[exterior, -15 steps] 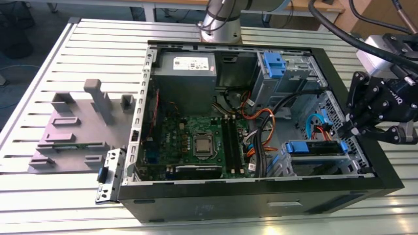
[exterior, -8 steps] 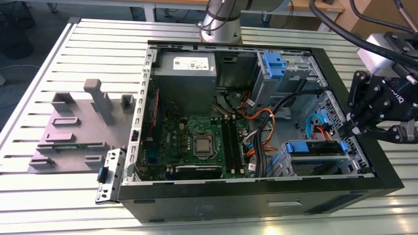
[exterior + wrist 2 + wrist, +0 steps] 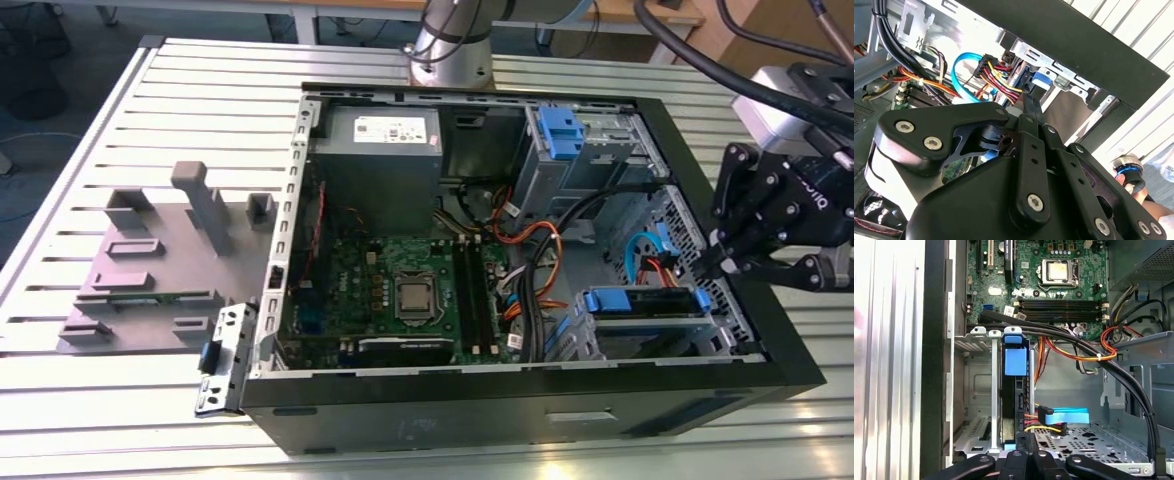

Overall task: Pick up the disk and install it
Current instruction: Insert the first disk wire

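**Disk seated edge-on in the lower drive bay, pincer just above it**

The disk (image 3: 1016, 405) stands on its edge in the grey metal drive bay (image 3: 976, 390) of the open computer case (image 3: 534, 400), its blue carrier tab (image 3: 1015, 361) facing up between the bay's rails. In the exterior view it sits at the case's near corner on the exterior view's right, and the blue carrier (image 3: 641, 302) shows there just inside the case wall. The pincer (image 3: 767, 255) hangs over that corner, right beside the case rim. In the first wrist view its dark fingers (image 3: 1026, 450) lie close together at the disk's end, but I cannot tell whether they are clamped on the carrier or merely resting near it.

The risks lie in the crowding. A blue data cable (image 3: 1069, 416) and a red-yellow-black power plug (image 3: 1046, 426) sit right beside the disk, and thick black cables (image 3: 1094, 357) cross above the bay. Any sideways drift could snag a cable or pull a plug. If the disk is not fully home on its rails, a tilted push could jam the carrier against the bay. The motherboard (image 3: 400, 295) lies well apart towards the exterior view's left.
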Controlling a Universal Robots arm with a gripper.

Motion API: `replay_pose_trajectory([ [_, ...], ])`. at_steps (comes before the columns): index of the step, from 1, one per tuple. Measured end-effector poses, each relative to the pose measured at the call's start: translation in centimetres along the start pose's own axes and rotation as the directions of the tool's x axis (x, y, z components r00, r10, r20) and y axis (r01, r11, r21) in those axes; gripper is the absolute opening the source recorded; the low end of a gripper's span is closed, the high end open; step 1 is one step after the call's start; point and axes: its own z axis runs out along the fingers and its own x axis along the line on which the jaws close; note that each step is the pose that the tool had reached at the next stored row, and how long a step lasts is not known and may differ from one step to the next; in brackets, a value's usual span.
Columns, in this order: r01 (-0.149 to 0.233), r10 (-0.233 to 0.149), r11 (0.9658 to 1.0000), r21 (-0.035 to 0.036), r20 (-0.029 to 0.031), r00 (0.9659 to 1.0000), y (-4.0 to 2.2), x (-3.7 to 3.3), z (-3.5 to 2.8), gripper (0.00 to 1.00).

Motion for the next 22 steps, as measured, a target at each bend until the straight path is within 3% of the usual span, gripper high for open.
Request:
replay_pose_trajectory([
  [22,0.000,0.000,1.0000,0.0000,0.0000,1.0000,-0.07,-0.02,-0.65,0.11],
])
